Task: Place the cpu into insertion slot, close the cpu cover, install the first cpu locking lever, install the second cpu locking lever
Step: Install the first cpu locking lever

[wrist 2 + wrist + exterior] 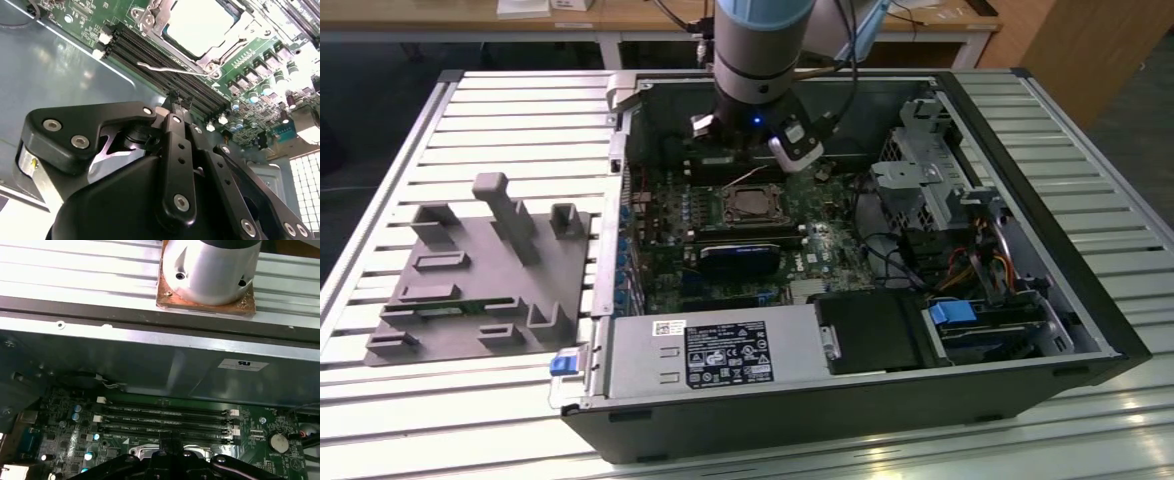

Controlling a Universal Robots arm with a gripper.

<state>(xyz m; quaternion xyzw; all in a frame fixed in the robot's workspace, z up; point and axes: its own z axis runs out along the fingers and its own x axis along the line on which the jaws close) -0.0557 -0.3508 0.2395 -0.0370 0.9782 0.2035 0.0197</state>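
The cpu (199, 24) lies in the insertion slot (750, 205), its silvery face showing bright in the second wrist view. The cpu cover (220, 49) lies flat around it as a thin silver frame. One locking lever (167, 68), a thin wire rod, runs along the socket's side beside the black memory slots (150, 52), its free end sticking out. My gripper (178, 98) hangs just above the memory slots next to that lever, fingers shut with nothing between them. In the exterior view the gripper (744, 162) sits just behind the socket.
The open computer case (1014, 120) walls in the board. Memory slots (165, 421) lie between the socket and the case's metal wall (150, 365). A black cooler block (736, 257), power supply (707, 355) and drive cage (921, 180) crowd the board. A grey fixture (480, 270) stands outside on the slatted table.
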